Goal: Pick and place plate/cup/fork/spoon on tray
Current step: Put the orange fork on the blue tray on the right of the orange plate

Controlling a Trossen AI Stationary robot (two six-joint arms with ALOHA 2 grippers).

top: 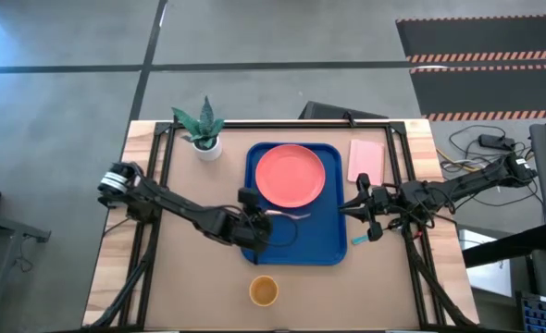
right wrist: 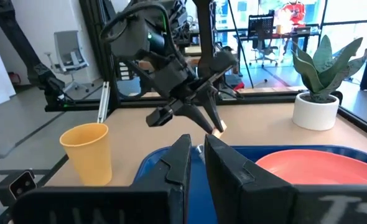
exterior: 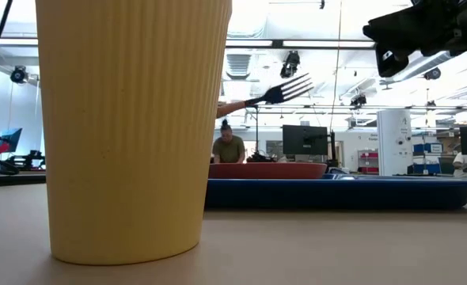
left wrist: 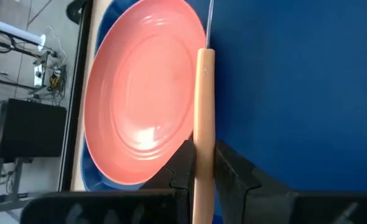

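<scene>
While I look across the table from its near edge, I log the items as follows.

Item one, the cup [top: 264,290]: yellow, upright on bare wood near the front edge, outside the tray. I cannot see into it well enough to list contents.

Item two, the tray [top: 326,242]: blue, rimmed, lying flat behind the cup. Its nearer half shows bare blue floor.

Item three, the left gripper [top: 257,226]: over the tray's front-left part, fingers clamped on the fork [left wrist: 203,118] by its pale orange handle. In the low view the tines [exterior: 290,88] sit raised above the tray, pointing toward the right side.

Item four, the spoon [top: 360,240]: only a small teal piece shows just off the tray's right rim, beneath the right arm.

Item five, the right gripper [top: 366,215]: just beside the tray's right edge, fingers nearly together with only a narrow gap; I see nothing between them.

Item six, the plate [top: 291,175]: coral pink, flat in the tray's far half, nothing on it.

Item seven, a pale pink pad [top: 366,158] beyond the tray's far right corner, and a potted plant [top: 202,129] at the far left.
</scene>
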